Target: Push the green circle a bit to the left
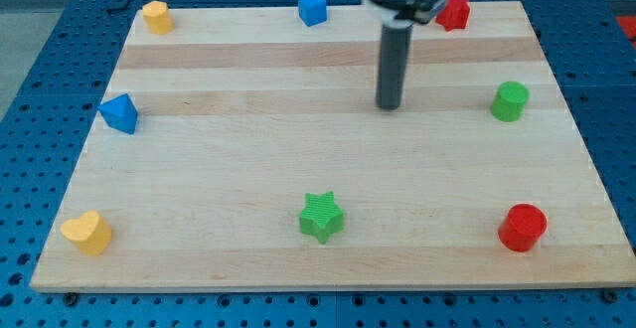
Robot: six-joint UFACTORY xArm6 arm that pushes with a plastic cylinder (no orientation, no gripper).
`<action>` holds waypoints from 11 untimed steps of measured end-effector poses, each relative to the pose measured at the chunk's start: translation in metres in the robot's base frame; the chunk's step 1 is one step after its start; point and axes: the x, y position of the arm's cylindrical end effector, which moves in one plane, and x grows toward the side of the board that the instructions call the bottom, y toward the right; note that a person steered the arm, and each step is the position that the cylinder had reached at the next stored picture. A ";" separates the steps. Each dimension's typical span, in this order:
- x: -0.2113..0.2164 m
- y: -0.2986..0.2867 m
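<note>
Target is the green round plastic block [511, 100], the green circle, standing at the right edge of the frame, upper half, on the pale wooden board [229, 179]. Nothing touches it.

My tip [389, 106] is the bottom of the dark rod, down on the board in the upper middle of the frame, well apart from the circle and on its left. Wrong side for a leftward push. No fingers on this rig, only the bare rod, so nothing to open or close and nothing held.

My read on doing the step well:
- Route my tip around the circle, above or below it in the frame, not straight at it; a direct approach would knock it right, toward the board edge.
- Stop just beside its right flank, level with its centre. Off-centre contact on a round block likely makes it skid up or down instead of left.
- Push left slowly, short stroke; "a bit" means stop early.

Clearance looks fine: red block [453, 12] sits up at the top edge, red round block [523, 228] at lower right, both well apart from the path. Green star-shaped block [322, 217] at lower centre is irrelevant; don't confuse the two greens.
</note>
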 end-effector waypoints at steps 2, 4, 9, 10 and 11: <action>-0.014 0.045; -0.066 0.166; 0.004 0.140; -0.009 0.092; -0.016 0.049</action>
